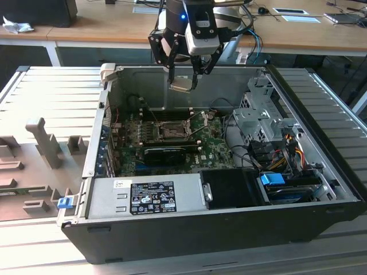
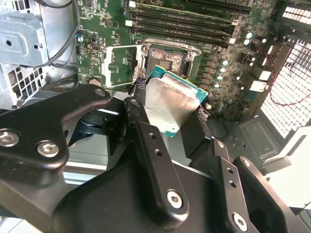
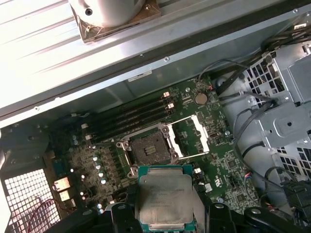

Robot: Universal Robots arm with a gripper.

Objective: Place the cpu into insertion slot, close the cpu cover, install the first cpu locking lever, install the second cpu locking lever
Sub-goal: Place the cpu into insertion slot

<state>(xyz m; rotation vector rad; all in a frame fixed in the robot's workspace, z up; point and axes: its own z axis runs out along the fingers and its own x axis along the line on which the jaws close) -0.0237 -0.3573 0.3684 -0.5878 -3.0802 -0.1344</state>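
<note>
My gripper (image 1: 183,79) is shut on the cpu (image 1: 182,86), a silvery square chip with a green rim, and holds it in the air above the open computer case. In both wrist views the black fingers (image 2: 141,109) clamp two opposite edges of the cpu (image 2: 172,104) (image 3: 165,199). Well below it lies the insertion slot (image 1: 172,131) (image 2: 167,58) (image 3: 148,148), a dark square socket on the green motherboard, uncovered. The cpu cover (image 2: 119,65) (image 3: 192,136) is swung open beside the socket. A thin locking lever (image 1: 198,116) stands raised near the slot.
Black memory slots (image 3: 129,116) run along one side of the socket. A long black card (image 1: 166,152) lies in front of it. The drive cage (image 1: 261,114) and bundled cables (image 1: 287,146) fill the exterior view's right. The power supply (image 1: 146,195) sits at the case front.
</note>
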